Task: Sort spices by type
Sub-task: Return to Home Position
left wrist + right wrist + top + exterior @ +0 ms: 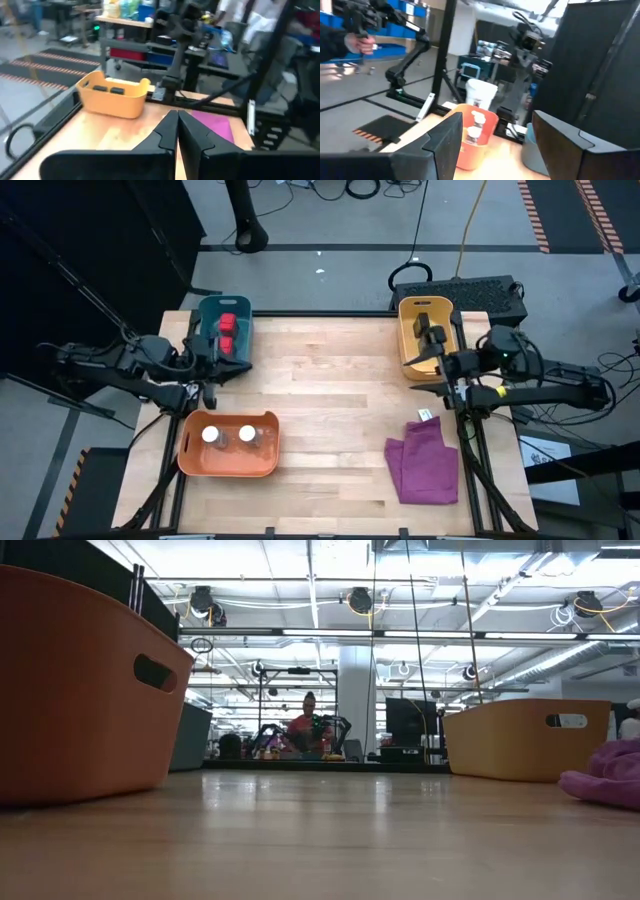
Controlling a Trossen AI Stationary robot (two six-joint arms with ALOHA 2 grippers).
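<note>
**High view:** two red boxes (228, 320) lie in the teal bin (244, 310), two grey boxes (422, 320) in the yellow bin (404, 320), and two white-lidded jars (210, 435) in the orange bin (228, 468). A purple cloth (424, 465) lies apart.

**Low view:** a white label (568, 721) on the yellow bin is too small to read.

**Left wrist view:** the left gripper (177, 114), by the teal bin, is pressed together.

**Right wrist view:** the right gripper (496, 116), by the yellow bin, is spread. The jars show in the orange bin.

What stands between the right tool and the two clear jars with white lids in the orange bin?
Nothing visible except the orange plastic bin's own wall. The two clear white-lidded jars stand inside it. Only bare wooden table lies between it and the open right tool; the purple cloth lies aside.
</note>
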